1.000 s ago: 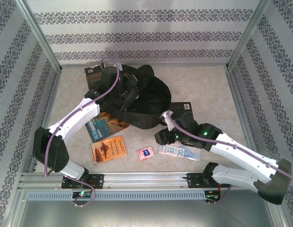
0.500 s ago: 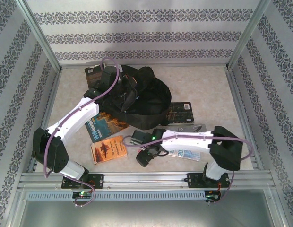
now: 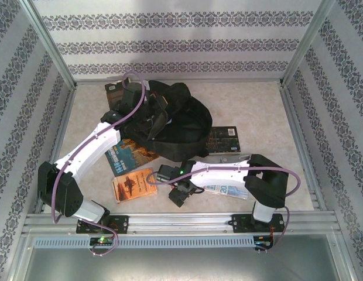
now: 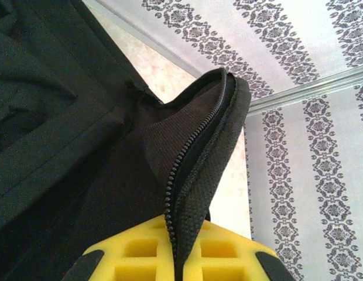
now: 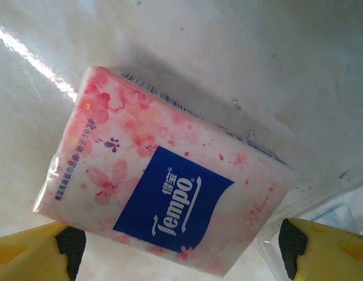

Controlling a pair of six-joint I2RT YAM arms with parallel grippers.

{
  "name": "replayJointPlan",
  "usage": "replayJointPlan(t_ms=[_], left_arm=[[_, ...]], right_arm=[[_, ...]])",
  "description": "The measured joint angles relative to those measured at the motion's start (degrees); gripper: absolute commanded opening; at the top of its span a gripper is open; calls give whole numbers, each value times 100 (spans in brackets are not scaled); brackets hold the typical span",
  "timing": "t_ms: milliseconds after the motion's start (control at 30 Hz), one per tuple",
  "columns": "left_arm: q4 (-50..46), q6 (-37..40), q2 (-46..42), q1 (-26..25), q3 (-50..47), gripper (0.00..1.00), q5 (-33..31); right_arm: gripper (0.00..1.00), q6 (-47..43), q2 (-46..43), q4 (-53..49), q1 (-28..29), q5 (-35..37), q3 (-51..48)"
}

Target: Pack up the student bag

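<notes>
The student bag [image 3: 178,120], a large black backpack, lies slumped at the back middle of the table. My left gripper [image 4: 180,253] is shut on the zippered edge [image 4: 200,158] of the bag's opening, and its yellow fingers [image 4: 137,252] pinch the fabric. A pink flowered tissue pack [image 5: 164,187] with a blue Tempo label lies on the table. My right gripper [image 5: 175,252] hangs open close above it, a fingertip off each end, not touching. In the top view the right gripper [image 3: 178,192] sits at the front middle and covers the pack.
An orange book [image 3: 133,184] and a blue book [image 3: 127,155] lie front left of the bag. A dark book [image 3: 223,139] lies at its right and another [image 3: 114,89] at the back left. A clear pouch [image 3: 225,188] lies under the right forearm. Patterned walls enclose the table.
My right arm has come down toward the front of the table and its gripper has opened wider, now over the tissue pack. The left gripper keeps its hold on the bag's edge.
</notes>
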Motion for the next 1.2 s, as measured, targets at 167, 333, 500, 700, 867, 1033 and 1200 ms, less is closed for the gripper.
replayJointPlan(t_ms=[167,333,500,700,867,1033,1200], left_arm=[[-2,2,-28,17,-26,0,22],[-15,24,-28,44,-26,0,61],[-24,70,-28,70,-26,0,111],[-33,90,-28,70,-24,0,153],[-37,116,-28,101,-22,0,175],[-122,153,-11,173,61,0,195],[-404,323,20,184,389,0,214]], right_arm=[[93,-31,131,203,-118,-103,17],[94,-155,354,262,-339,-144,234],[92,-304,522,382,-546,-278,378],[70,-398,581,459,-608,-494,365],[51,-304,345,514,-608,-551,103],[51,-275,-155,385,-654,-511,-22],[50,-232,-1067,142,-1106,-459,35]])
